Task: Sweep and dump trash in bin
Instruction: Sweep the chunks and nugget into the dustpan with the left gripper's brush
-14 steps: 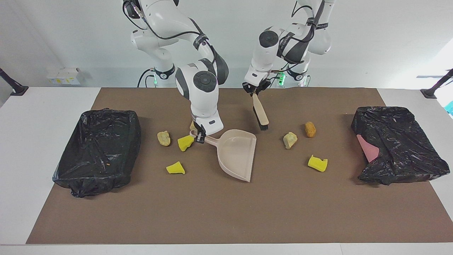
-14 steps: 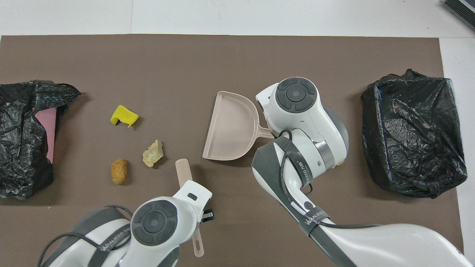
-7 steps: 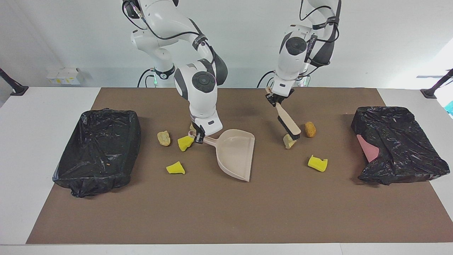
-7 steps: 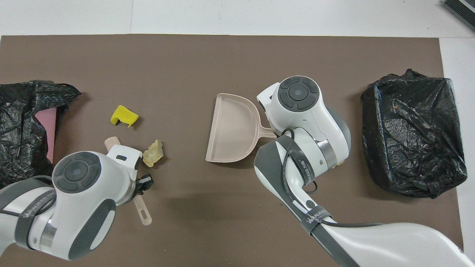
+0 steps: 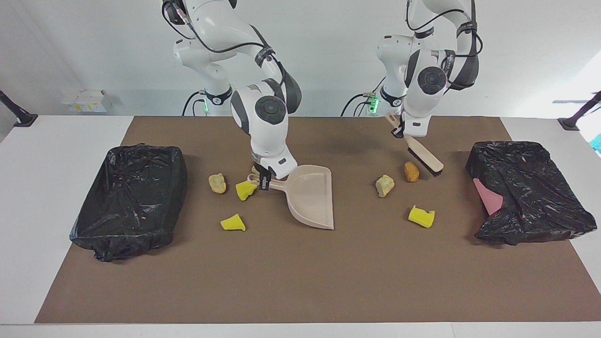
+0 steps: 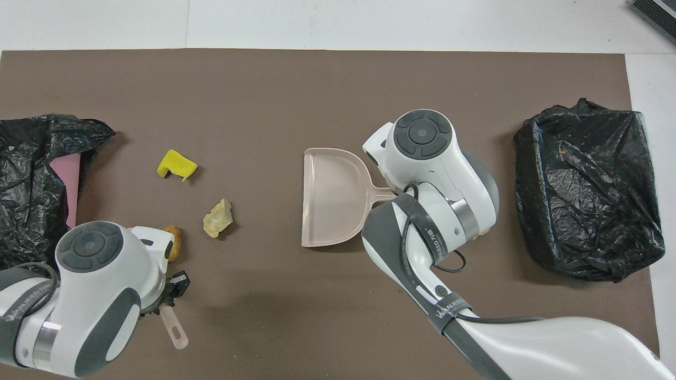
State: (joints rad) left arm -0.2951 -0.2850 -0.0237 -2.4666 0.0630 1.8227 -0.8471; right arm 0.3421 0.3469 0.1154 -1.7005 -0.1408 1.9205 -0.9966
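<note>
Brown mat covers the white counter (image 5: 65,136). We note the right gripper (image 5: 264,180), jaws clenched on the beige plastic dustpan (image 5: 311,197) at mid-mat. Left gripper (image 5: 399,130), jaws grasping the beige black-bristled hand brush (image 5: 425,161), hangs just beside the orange-brown lump (image 5: 412,171). Yellow sponge wedges (image 5: 421,216) and beige foam chunks (image 5: 384,185) lie scattered between two black-bagged bins (image 5: 129,199).

Left pincer (image 5: 403,132) clamped, raised; right pincer (image 5: 264,180) clamped, raised
</note>
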